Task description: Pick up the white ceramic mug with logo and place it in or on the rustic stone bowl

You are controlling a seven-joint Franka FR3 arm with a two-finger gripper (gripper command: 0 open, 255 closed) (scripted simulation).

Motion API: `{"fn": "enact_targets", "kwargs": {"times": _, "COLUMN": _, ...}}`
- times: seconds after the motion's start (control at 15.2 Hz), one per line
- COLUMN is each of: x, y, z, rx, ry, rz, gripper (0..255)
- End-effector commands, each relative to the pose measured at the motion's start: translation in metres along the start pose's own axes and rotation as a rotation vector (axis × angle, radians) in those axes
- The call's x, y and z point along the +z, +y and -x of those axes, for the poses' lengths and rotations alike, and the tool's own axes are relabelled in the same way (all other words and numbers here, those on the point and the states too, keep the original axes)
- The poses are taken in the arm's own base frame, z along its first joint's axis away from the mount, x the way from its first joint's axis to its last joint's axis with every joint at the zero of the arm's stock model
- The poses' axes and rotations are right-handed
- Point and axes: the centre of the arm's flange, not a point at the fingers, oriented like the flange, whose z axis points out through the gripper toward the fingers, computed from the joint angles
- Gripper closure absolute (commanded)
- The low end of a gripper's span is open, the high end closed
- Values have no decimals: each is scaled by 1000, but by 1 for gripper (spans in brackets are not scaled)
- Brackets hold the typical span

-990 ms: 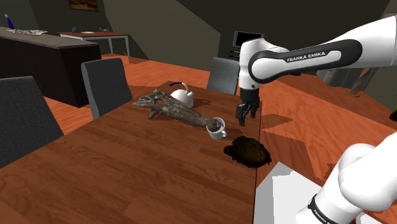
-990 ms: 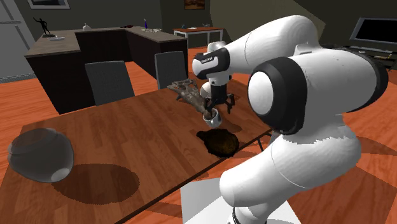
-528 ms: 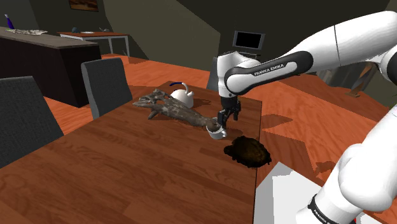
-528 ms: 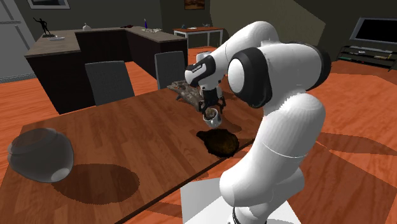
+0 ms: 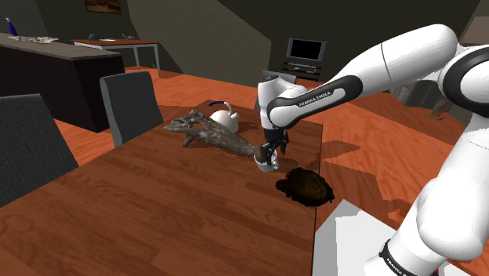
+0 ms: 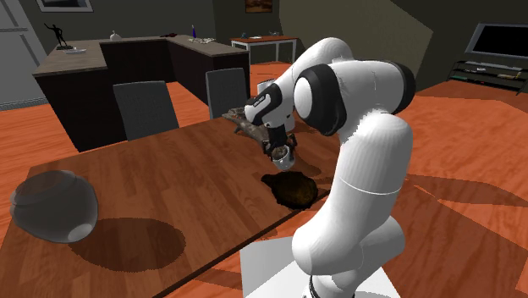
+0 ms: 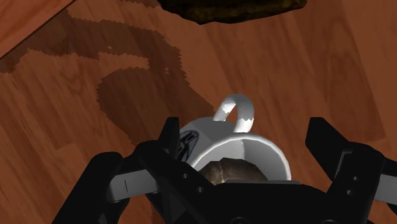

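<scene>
The white mug with a dark logo stands on the wooden table, just off the end of a piece of driftwood. The dark, rough stone bowl sits close by, toward the table's near edge. My gripper has come down over the mug. In the wrist view the mug lies between my two fingers, which stand apart; one is against its logo side and the other is clear of the rim. The mug's handle points toward the bowl. From the second exterior view the mug is under my gripper, behind the bowl.
A grey driftwood piece and a white teapot lie beyond the mug. A round glass bowl stands far along the table. Grey chairs line the table's far side. A dark counter stands behind.
The arm swung toward the shoulder view's left and lowered, bringing the gripper from beside the bowl down around the mug. Mug and bowl have not moved.
</scene>
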Motion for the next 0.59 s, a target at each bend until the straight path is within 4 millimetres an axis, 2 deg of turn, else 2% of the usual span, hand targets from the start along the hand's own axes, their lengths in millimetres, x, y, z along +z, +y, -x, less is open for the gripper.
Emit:
{"fn": "enact_targets", "kwargs": {"times": 0.0, "x": 10, "y": 0, "z": -1, "rx": 0, "ry": 1, "rz": 0, "gripper": 0}}
{"fn": "enact_targets", "kwargs": {"times": 0.07, "x": 19, "y": 0, "z": -1, "rx": 0, "ry": 1, "rz": 0, "gripper": 0}}
{"fn": "enact_targets", "kwargs": {"times": 0.53, "x": 19, "y": 0, "z": -1, "rx": 0, "ry": 1, "rz": 0, "gripper": 0}}
